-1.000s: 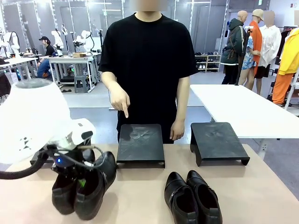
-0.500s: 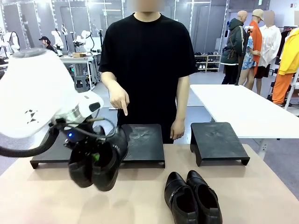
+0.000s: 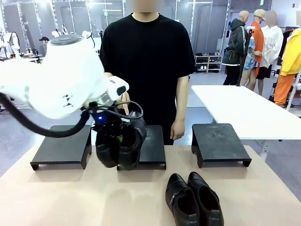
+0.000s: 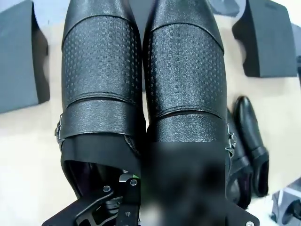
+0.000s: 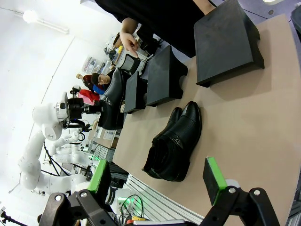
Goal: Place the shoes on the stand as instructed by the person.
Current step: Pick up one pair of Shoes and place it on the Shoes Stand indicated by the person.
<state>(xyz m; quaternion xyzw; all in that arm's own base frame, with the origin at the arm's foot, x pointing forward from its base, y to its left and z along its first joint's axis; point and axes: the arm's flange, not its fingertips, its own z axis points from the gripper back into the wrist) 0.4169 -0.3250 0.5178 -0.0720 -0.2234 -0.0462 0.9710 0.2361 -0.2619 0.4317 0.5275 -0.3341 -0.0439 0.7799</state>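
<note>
Glossy leather shoes (image 3: 194, 200), matt black stands (image 3: 218, 141), smooth tabletop (image 3: 273, 197)

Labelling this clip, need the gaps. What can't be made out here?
Front view: left arm partly covers the person's hand; its target is unclear.
Front view: held shoes mostly hide the left gripper.
Front view: bottom edge cuts the table shoes' heels.
Left wrist view: blur covers one held shoe's opening.

Tan tabletop (image 5: 254, 122) spreads flat ahead of the fingers (image 5: 100, 178) of the right gripper (image 5: 157, 165). Far beyond them, high off the left-hand finger, a bright strip light (image 5: 33, 17) sits in a blown-out white surround; wall or ceiling, cannot tell. Front view: grey floor (image 3: 89, 101), glazed partition panels (image 3: 28, 19) along the back, low shelf unit (image 3: 208, 62), long white table (image 3: 244, 110) far right. Light even, indoor.
</note>
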